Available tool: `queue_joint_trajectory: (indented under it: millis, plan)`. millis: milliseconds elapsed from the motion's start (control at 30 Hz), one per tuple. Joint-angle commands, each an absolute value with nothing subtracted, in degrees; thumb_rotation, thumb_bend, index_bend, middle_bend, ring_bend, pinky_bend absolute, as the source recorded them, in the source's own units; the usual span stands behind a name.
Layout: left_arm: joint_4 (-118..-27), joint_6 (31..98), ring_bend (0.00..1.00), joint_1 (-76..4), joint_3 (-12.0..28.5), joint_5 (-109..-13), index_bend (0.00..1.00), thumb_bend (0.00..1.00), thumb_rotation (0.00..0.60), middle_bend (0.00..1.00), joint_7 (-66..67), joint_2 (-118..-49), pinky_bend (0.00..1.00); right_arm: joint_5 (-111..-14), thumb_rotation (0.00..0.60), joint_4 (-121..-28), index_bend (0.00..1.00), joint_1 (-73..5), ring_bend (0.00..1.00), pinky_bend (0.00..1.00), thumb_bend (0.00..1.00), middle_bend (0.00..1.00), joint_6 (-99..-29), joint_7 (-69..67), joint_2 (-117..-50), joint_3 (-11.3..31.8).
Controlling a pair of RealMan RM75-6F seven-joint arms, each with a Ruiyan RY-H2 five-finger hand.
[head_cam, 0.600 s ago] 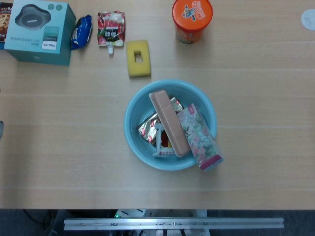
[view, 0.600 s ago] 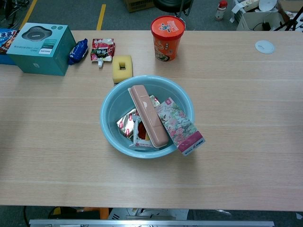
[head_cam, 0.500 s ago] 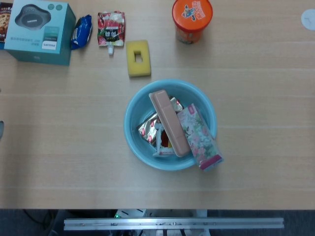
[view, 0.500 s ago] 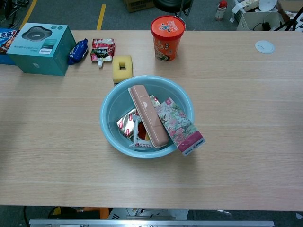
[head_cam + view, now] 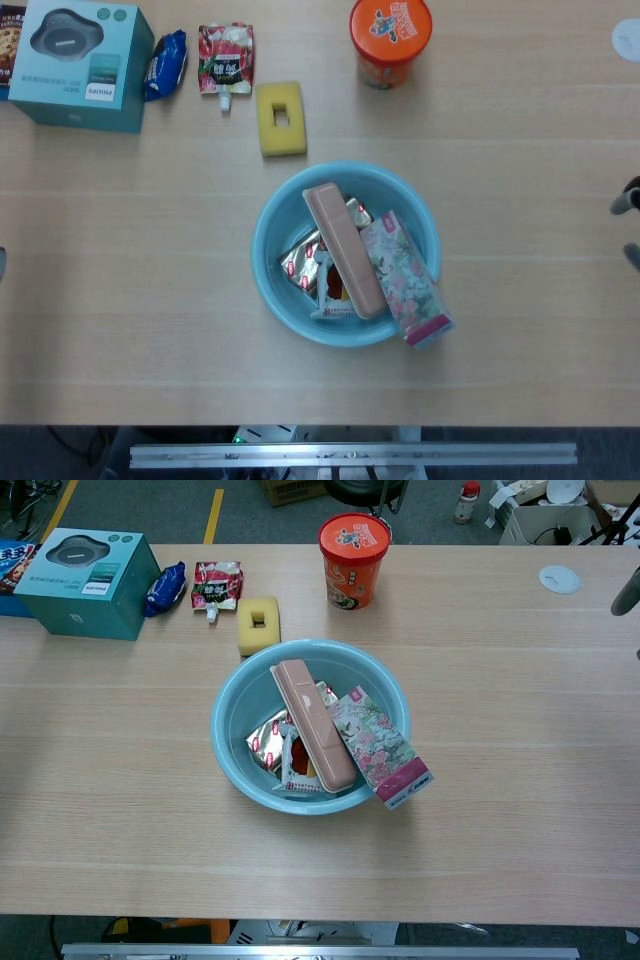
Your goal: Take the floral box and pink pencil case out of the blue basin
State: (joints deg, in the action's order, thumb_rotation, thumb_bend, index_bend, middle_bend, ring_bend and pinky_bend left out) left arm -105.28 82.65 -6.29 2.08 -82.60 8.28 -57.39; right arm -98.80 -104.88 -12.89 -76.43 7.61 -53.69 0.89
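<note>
The blue basin (image 5: 270, 215) (image 5: 228, 705) sits mid-table. Inside it, the pink pencil case (image 5: 343, 250) (image 5: 312, 725) lies diagonally over foil snack packets (image 5: 300, 262). The floral box (image 5: 403, 276) (image 5: 377, 743) leans beside the case, its lower end jutting over the basin's front-right rim. Only dark fingertips of my right hand (image 5: 629, 225) (image 5: 626, 592) show at the right edge, spread apart with nothing between them, far from the basin. A grey sliver at the left edge of the head view may be my left hand (image 5: 2, 262).
Along the back stand a teal speaker box (image 5: 80, 65), a blue wrapper (image 5: 166, 62), a red drink pouch (image 5: 226, 58), a yellow sponge (image 5: 281, 119) and an orange noodle cup (image 5: 390, 40). A white disc (image 5: 558, 577) lies at the far right.
Fingertips of my right hand have come into view at the right edge in both views. The basin and its contents have not moved.
</note>
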Motion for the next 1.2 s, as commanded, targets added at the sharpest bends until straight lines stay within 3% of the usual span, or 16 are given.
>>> queue_joint_trajectory:
  millis: [33,167,267,400,667,1200]
  plan:
    - [-105.5,82.6,0.10,-6.2,2.0,-82.6,0.21,0.36,0.600,0.18,8.4,-57.3,0.10,-102.2,0.600,-106.3,0.41,-15.7,0.27,0.43,0.18,0.38,-73.2,7.9,-53.1,0.2]
    - [-105.8,82.5,0.10,-6.1,1.8,-82.3,0.21,0.36,0.600,0.18,8.7,-57.1,0.10,-105.2,0.600,-107.1,0.40,-18.6,0.27,0.43,0.05,0.37,-69.5,9.3,-53.8,-0.2]
    - [-106.1,82.5,0.10,-5.9,1.8,-82.1,0.21,0.36,0.600,0.18,8.8,-56.8,0.10,-106.7,0.600,-107.7,0.34,-20.8,0.26,0.43,0.00,0.35,-66.5,10.7,-55.1,-0.4]
    - [-106.3,82.8,0.10,-5.7,1.8,-81.9,0.21,0.36,0.600,0.18,8.7,-56.7,0.10,-107.3,0.600,-108.6,0.24,-23.7,0.22,0.42,0.00,0.30,-61.7,14.2,-57.6,-0.2]
    - [-105.4,82.9,0.10,-5.3,1.7,-81.6,0.21,0.36,0.600,0.18,7.9,-56.9,0.10,-104.6,0.600,-109.4,0.23,-28.1,0.22,0.41,0.00,0.30,-52.8,21.4,-62.7,0.3]
    - [-103.2,83.4,0.10,-4.7,1.6,-82.5,0.21,0.36,0.600,0.18,5.1,-56.8,0.10,-100.6,0.600,-105.9,0.23,-31.0,0.22,0.40,0.00,0.30,-48.1,34.1,-73.6,0.5]
